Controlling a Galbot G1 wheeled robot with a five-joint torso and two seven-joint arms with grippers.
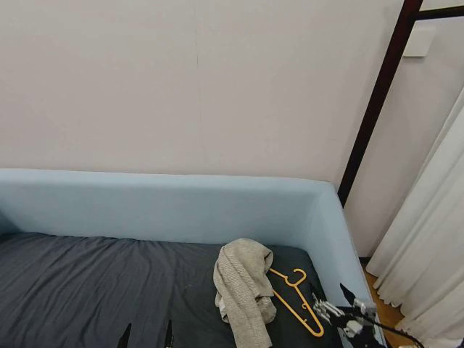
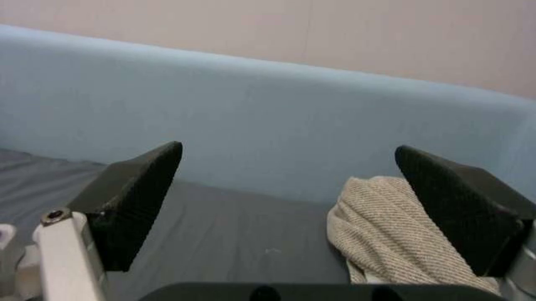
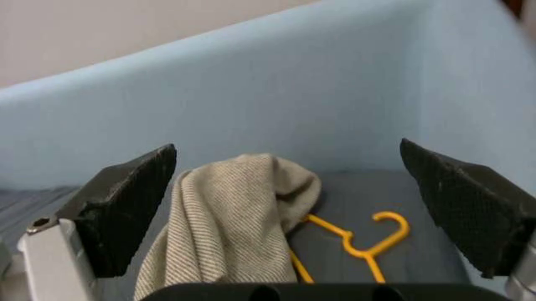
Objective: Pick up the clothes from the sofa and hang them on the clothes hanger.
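Note:
A crumpled beige-grey knit garment (image 1: 243,288) lies on the dark sofa seat near the right end. Partly under its right side lies an orange plastic hanger (image 1: 297,299), hook toward the right armrest. My right gripper (image 1: 335,299) hovers open just right of the hanger, over the armrest edge. In the right wrist view the garment (image 3: 230,219) and hanger (image 3: 360,241) lie ahead between the spread fingers (image 3: 125,210). My left gripper (image 1: 147,336) pokes up open at the bottom edge, left of the garment. The left wrist view has the garment (image 2: 390,241) beside one finger (image 2: 460,204).
The light blue sofa (image 1: 167,206) has a tall backrest and a right armrest (image 1: 348,268). A dark grey cover (image 1: 87,286) spreads over the seat to the left. A dark vertical pole (image 1: 373,105) stands right of the sofa, with white curtains (image 1: 428,261) beyond.

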